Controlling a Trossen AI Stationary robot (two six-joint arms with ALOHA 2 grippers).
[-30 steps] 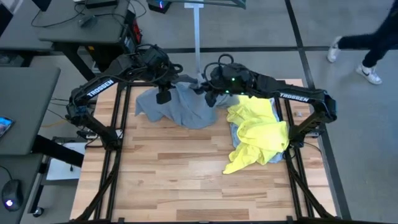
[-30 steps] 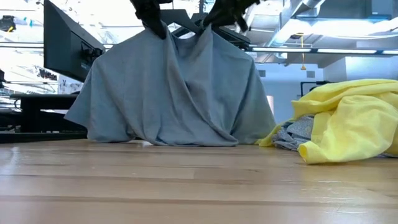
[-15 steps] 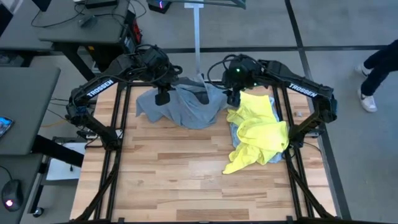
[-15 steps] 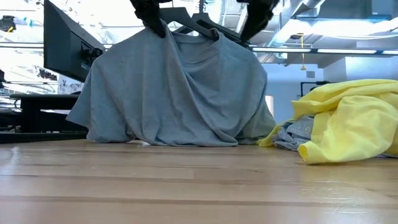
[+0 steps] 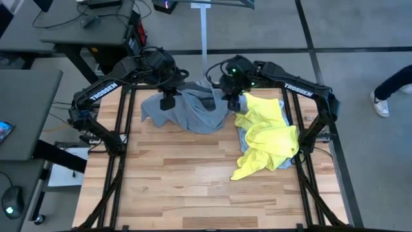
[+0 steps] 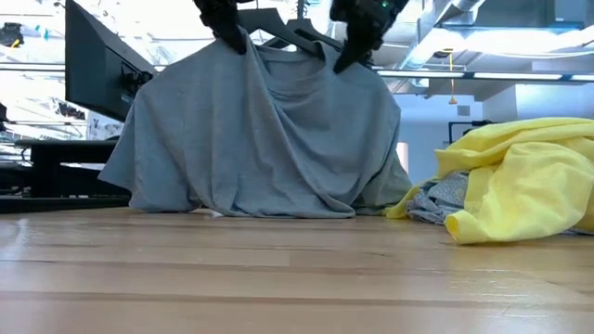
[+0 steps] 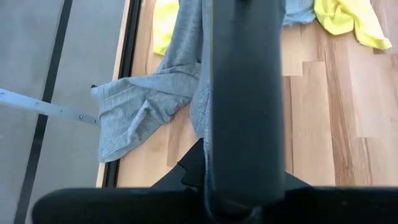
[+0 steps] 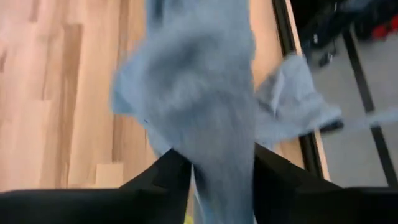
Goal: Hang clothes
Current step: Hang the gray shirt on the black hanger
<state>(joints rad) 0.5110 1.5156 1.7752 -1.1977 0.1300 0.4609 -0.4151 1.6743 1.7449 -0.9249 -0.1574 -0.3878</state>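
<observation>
We find one T-shirt (image 5: 193,111) at the table's (image 5: 193,187) far edge, left of centre, draped over a hanger (image 6: 288,32). The left gripper (image 5: 168,100) sits at its left shoulder, the right gripper (image 5: 232,103) at its right. To the right lies a second T-shirt (image 5: 267,138), heaped on another garment (image 6: 436,199).

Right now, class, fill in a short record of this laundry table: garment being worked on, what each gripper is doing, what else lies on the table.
garment in work: grey T-shirt, draped over a black hanger, hem resting on the wooden table
left gripper: shut on the grey T-shirt's shoulder, holding it up
right gripper: at the shirt's other shoulder, fabric running between its fingers
waiting pile: neon-yellow T-shirt crumpled beside the grey one, over paler fabric
</observation>
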